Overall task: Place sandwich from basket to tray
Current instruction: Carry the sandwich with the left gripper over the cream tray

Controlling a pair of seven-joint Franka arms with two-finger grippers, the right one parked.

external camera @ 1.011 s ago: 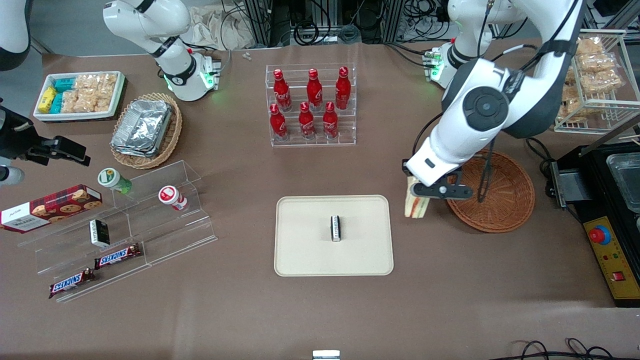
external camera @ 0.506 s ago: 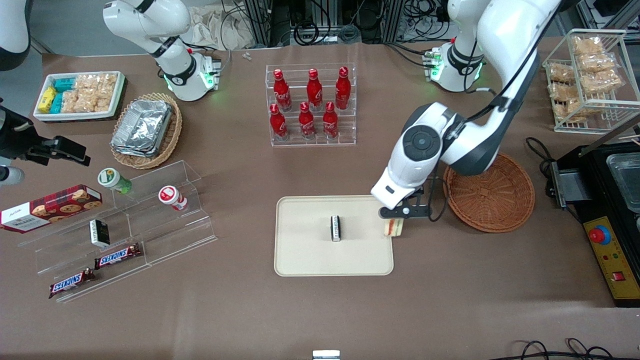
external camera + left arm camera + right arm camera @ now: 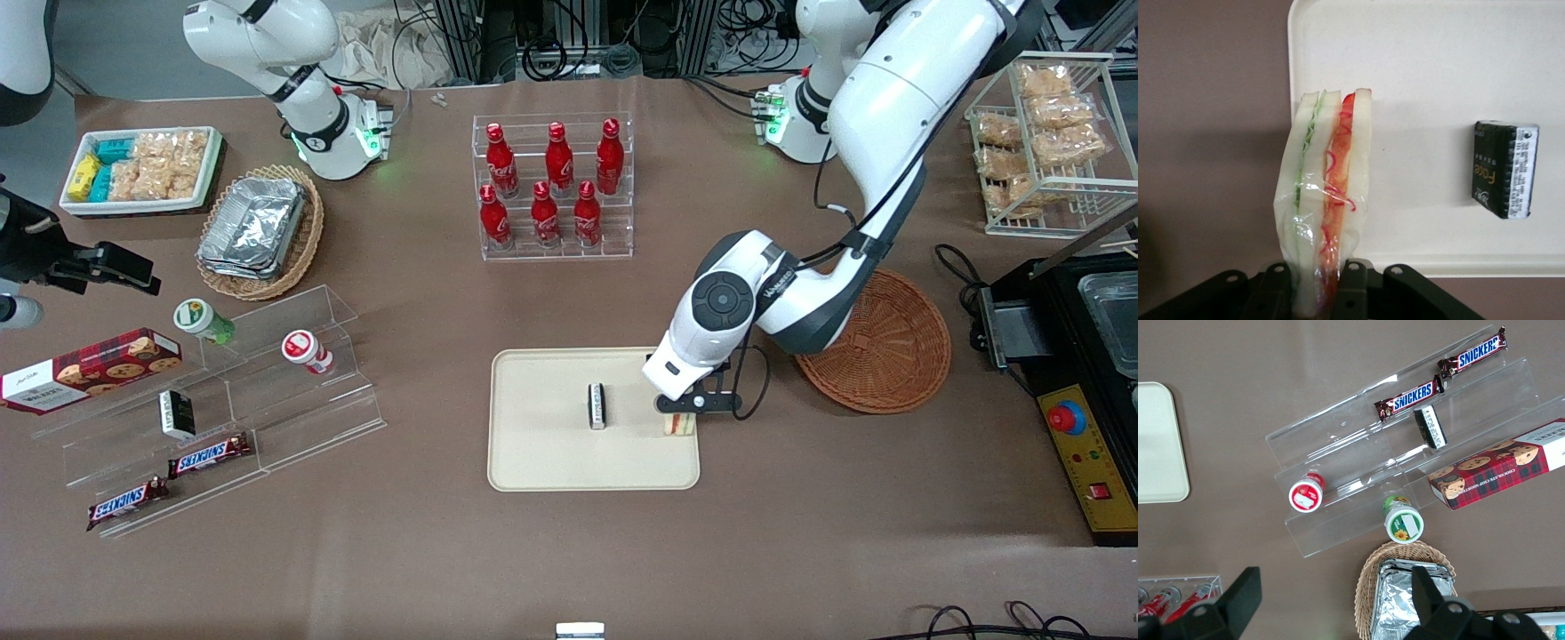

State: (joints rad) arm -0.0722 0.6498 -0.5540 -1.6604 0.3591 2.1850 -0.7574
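The wrapped sandwich [image 3: 1327, 193], white bread with red and green filling, hangs from my gripper [image 3: 1319, 293], which is shut on its end. In the front view the sandwich [image 3: 680, 424] is over the cream tray [image 3: 551, 453], just inside the tray's edge nearest the basket. Whether it touches the tray I cannot tell. A small black-and-white packet [image 3: 597, 406] lies near the tray's middle, also seen from the wrist as the packet [image 3: 1505, 169] on the tray [image 3: 1425, 80]. The reddish-brown wicker basket [image 3: 889, 356] stands beside the tray, toward the working arm's end, with nothing visible in it.
A clear rack of red bottles [image 3: 553, 191] stands farther from the front camera than the tray. Toward the parked arm's end are a clear stepped stand [image 3: 231, 400] with snack bars, a tan wicker basket with foil trays [image 3: 262, 231] and a white bin [image 3: 142, 169]. A wire rack [image 3: 1049, 133] stands at the working arm's end.
My gripper has carried the sandwich from beside the basket sideways to over the tray's edge and lowered it. The packet on the tray has not moved.
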